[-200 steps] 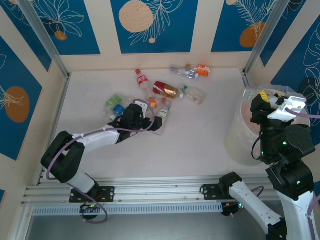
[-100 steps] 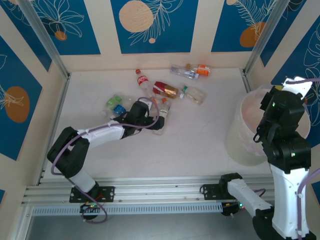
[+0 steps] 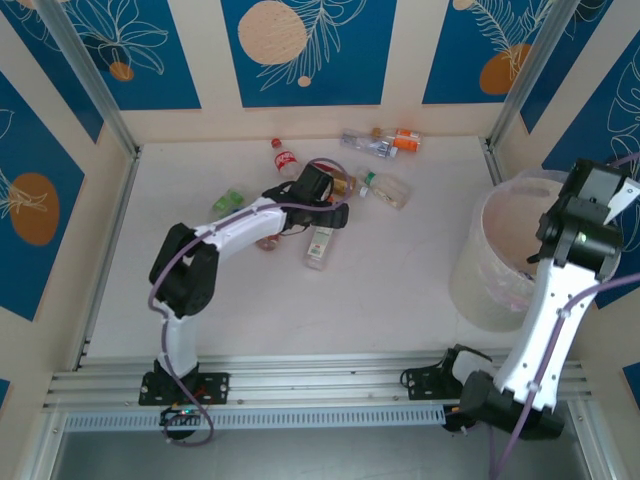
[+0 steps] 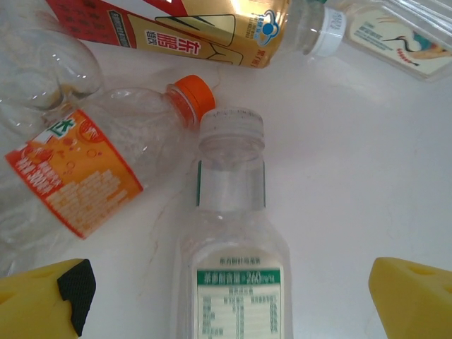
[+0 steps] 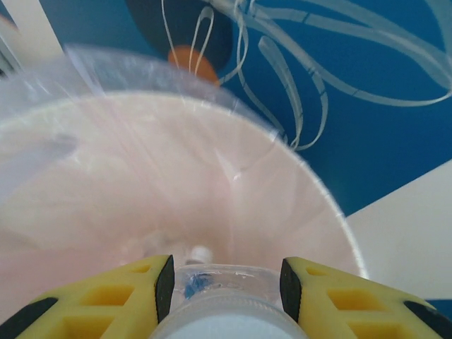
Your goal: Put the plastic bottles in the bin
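clear plastic bottle (image 5: 224, 300) pinched above round pink bin (image 5: 106, 176).

Left arm (image 3: 235, 225), centre-left of top view: white tube links, black joint housings, thin purple cable (image 3: 327, 161) looped near the wrist end. Black base bracket (image 3: 185, 388) bolted to the rail, lower left. Right arm (image 3: 548, 300), right edge of top view: same white links, bulkier black joints, small green light (image 3: 580, 238), white cover at the upper end, second purple cable (image 3: 497, 445) at the bottom. Black base joint (image 3: 462, 372), lower right. In left wrist view, left jaws: yellow plastic, black rubber pad (image 4: 76, 293) in the lower left corner. In right wrist view, right jaws: yellow, moulded recesses, black inner edging.
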Robot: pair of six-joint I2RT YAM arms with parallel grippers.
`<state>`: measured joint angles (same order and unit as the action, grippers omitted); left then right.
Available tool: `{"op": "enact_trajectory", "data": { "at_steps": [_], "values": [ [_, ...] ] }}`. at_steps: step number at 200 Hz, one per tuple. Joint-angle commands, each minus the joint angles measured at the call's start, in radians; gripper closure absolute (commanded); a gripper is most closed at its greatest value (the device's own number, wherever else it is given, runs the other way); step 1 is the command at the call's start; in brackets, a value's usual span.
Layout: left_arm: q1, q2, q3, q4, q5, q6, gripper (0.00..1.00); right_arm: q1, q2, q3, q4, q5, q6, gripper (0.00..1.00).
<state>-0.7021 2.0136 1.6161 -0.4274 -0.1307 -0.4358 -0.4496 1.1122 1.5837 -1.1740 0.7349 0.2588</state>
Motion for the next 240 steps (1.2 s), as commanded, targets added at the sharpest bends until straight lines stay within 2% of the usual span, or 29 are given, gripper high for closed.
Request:
{"op": "enact_trajectory", "data": {
  "at_steps": [1,22,56,63,67,73,77,89,130,186,223,240],
  "values": [
    [-0.014,0.063,0.093,-0.128,-0.036,0.02,0.0,-0.009,0.046,-0.009,-0.09,-0.011,0.037,0.72],
    [-0.016,0.111,0.156,-0.155,-0.037,0.021,0.0,-0.009,0.069,-0.025,-0.075,0.004,0.033,0.63],
    [-0.023,0.173,0.226,-0.185,-0.032,0.027,0.01,0.006,0.11,-0.02,-0.06,0.038,0.061,0.4],
    [-0.026,0.185,0.238,-0.193,-0.036,0.032,0.01,0.017,0.112,-0.014,-0.056,0.037,0.064,0.3],
    [-0.028,0.191,0.246,-0.195,-0.039,0.035,0.02,0.023,0.11,-0.012,-0.054,0.037,0.066,0.18],
    [-0.03,0.201,0.255,-0.199,-0.045,0.037,0.03,0.036,0.109,-0.008,-0.049,0.038,0.069,0.05],
    [-0.032,0.208,0.261,-0.203,-0.049,0.037,0.04,0.044,0.108,-0.007,-0.047,0.038,0.071,0.0],
    [-0.035,0.22,0.273,-0.202,-0.064,0.043,0.07,0.067,0.1,-0.004,-0.044,0.038,0.071,0.0],
    [-0.036,0.281,0.339,-0.226,-0.075,0.062,0.09,0.141,0.025,-0.01,-0.013,0.048,0.083,0.0],
    [-0.037,0.356,0.405,-0.259,-0.1,0.078,0.12,0.231,-0.149,-0.067,0.127,-0.155,0.097,0.0],
    [-0.036,0.447,0.544,-0.328,-0.154,0.108,0.14,0.269,-0.191,-0.091,0.148,-0.22,0.104,0.0],
    [-0.036,0.487,0.595,-0.356,-0.169,0.109,0.2,0.282,-0.197,-0.093,0.142,-0.239,0.105,0.01]
  ]
}}
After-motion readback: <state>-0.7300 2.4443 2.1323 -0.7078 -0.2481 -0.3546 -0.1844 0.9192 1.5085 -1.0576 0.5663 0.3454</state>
